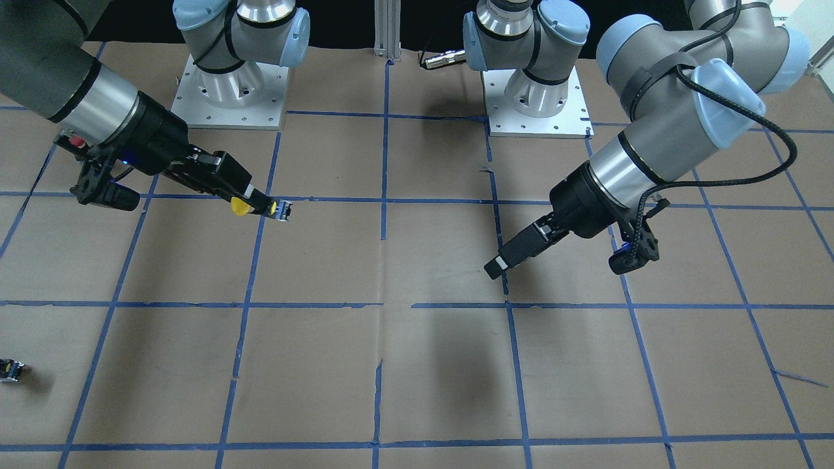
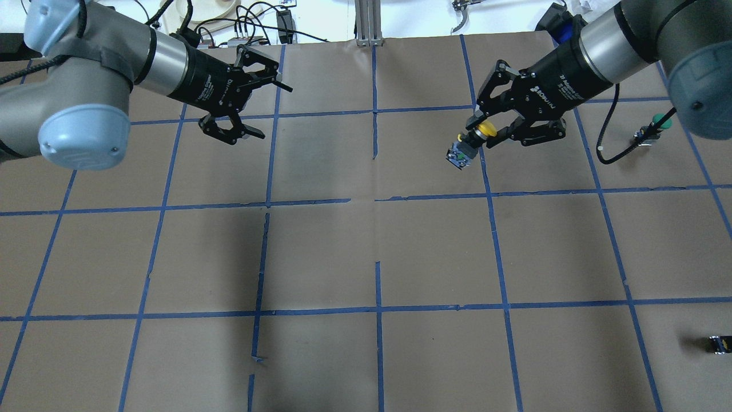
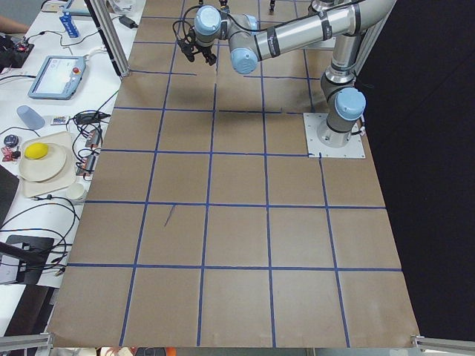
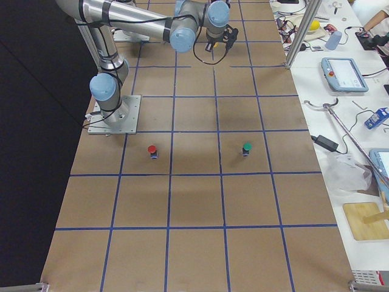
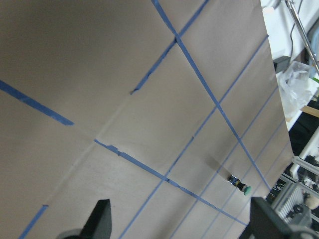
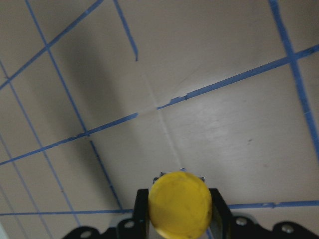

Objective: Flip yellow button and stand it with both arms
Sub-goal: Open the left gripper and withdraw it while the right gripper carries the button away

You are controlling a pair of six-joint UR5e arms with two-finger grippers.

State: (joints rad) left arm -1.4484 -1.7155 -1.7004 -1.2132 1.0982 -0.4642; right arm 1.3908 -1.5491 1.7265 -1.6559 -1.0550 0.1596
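Observation:
My right gripper [image 2: 485, 131] is shut on the yellow button [image 2: 486, 128]. The fingers clamp it just below the yellow cap, and its black-and-grey body [image 2: 460, 154] sticks out past the fingertips, tilted. In the front view the button [image 1: 240, 207] hangs at the tip of the right gripper [image 1: 260, 202]. The right wrist view shows the yellow cap [image 6: 180, 201] between both fingers. My left gripper [image 2: 275, 113] is open and empty, well to the left across the table's midline. Its two fingertips [image 5: 99, 221] frame bare paper in the left wrist view.
A green-capped button [image 2: 657, 122] stands at the far right, also in the right side view [image 4: 247, 148]. A red-capped button [image 4: 152, 150] stands near the right arm's base. Its small dark switch block [image 2: 719, 344] stands at the near right. Blue tape grids the brown paper table [image 2: 366, 252].

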